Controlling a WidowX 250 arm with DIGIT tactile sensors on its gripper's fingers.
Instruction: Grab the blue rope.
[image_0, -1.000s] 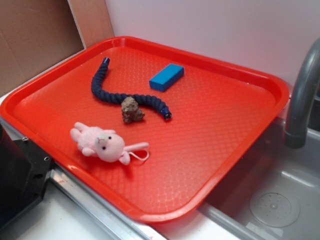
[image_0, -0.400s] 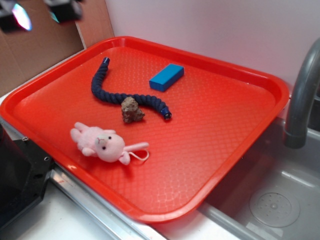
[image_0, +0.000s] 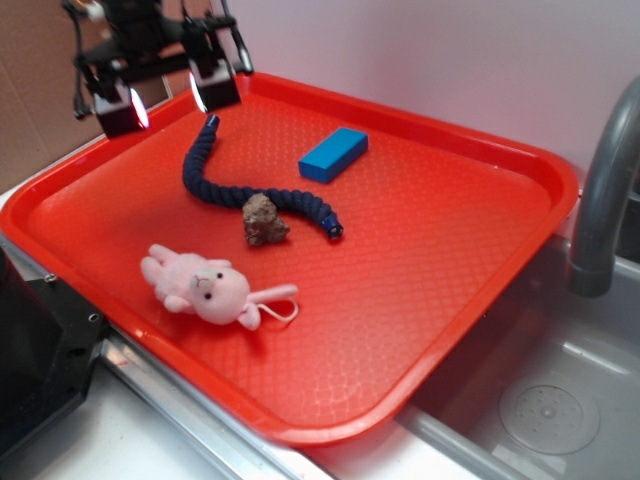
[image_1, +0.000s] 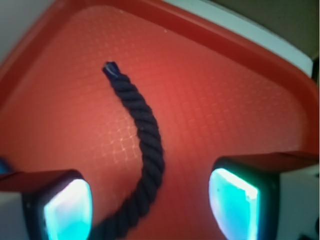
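Observation:
The blue rope (image_0: 230, 188), dark navy and twisted, curves across the back left of the red tray (image_0: 470, 300); one capped end lies near the tray's back rim, the other near the brown lump. My gripper (image_0: 168, 98) hangs open above the rope's far end, clear of it. In the wrist view the rope (image_1: 145, 145) runs up from between my two lit fingertips (image_1: 67, 210) to its capped end, with the gripper (image_1: 150, 205) well above the tray floor and nothing held.
A bright blue block (image_0: 333, 154) lies at the tray's back. A brown lump (image_0: 264, 219) touches the rope's middle. A pink plush toy (image_0: 210, 287) lies at the front left. A grey faucet (image_0: 605, 190) and sink (image_0: 540, 400) are at the right.
My gripper has come into view from the upper left and dropped down toward the rope's far end. Nothing on the tray has moved.

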